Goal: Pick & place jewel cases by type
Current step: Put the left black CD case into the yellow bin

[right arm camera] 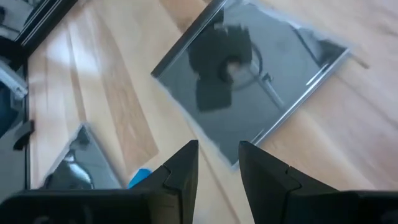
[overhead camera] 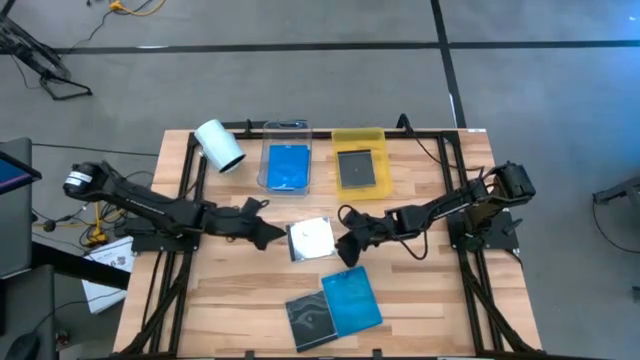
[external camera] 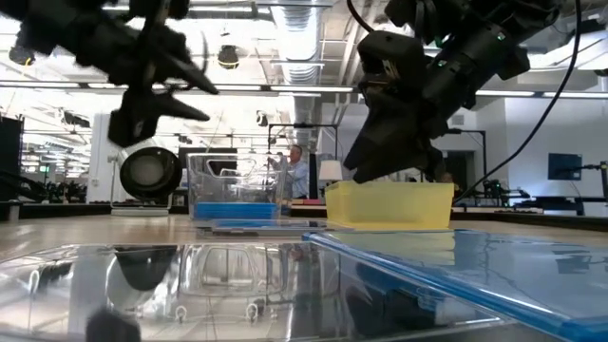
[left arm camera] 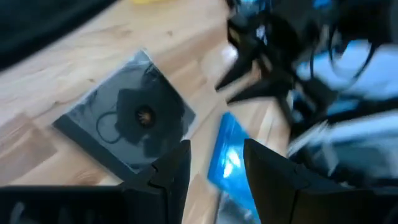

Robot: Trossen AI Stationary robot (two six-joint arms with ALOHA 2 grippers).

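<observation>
A clear jewel case with a pale disc [overhead camera: 312,238] lies flat at the table's middle, between my two grippers. My left gripper [overhead camera: 275,233] hovers open at its left side, raised off the table [external camera: 180,90]. My right gripper [overhead camera: 350,246] is open at the case's right side, its fingers [right arm camera: 186,168] lifted above the table in the low view [external camera: 380,157]. A blue jewel case [overhead camera: 352,298] and a dark one [overhead camera: 310,320] lie side by side near the front edge. Another blue case lies in the clear tray [overhead camera: 287,165], a dark one in the yellow tray [overhead camera: 360,166].
A white container [overhead camera: 218,146] lies on its side at the far left of the table. The clear tray [overhead camera: 287,128] and the yellow tray [overhead camera: 358,135] stand side by side at the far edge. Bare wood shows at the table's left and right front.
</observation>
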